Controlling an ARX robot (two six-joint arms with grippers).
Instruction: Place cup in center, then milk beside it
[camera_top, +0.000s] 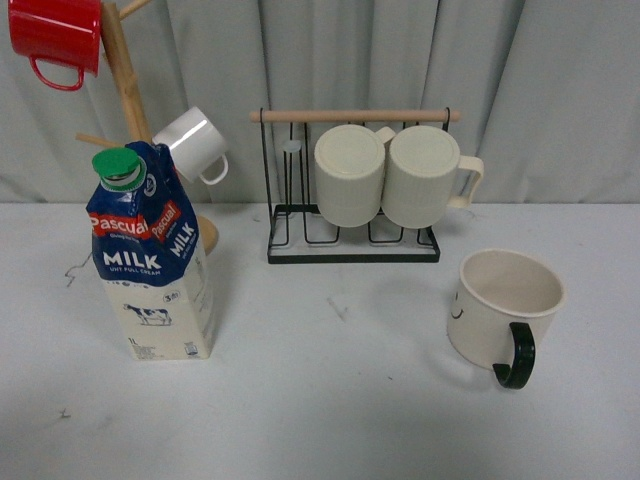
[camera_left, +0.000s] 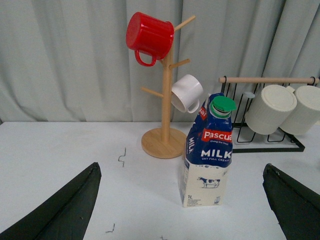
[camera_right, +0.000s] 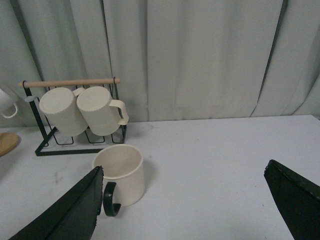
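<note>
**The cup goes first, and no arm holds it yet**

The cup (camera_top: 500, 300) stands upright on the right side of the table (camera_top: 330, 420), on the near part, with its black handle turned toward the robot. The milk carton (camera_top: 152, 260) stands upright on the left side, just in front of the wooden mug tree (camera_top: 125, 80). The spot between them, in front of the wire rack (camera_top: 350, 245), is bare.

The right gripper (camera_right: 184, 170) has its jaws wide apart and holds nothing. The cup sits ahead of and below the jaws. The left gripper (camera_left: 181, 169) is wide apart too, and it faces the milk carton.

I think the first step has not begun. Next, the right gripper needs to go down to the cup, close on its rim or handle, and carry it left to the middle. The milk carton comes after that.
</note>
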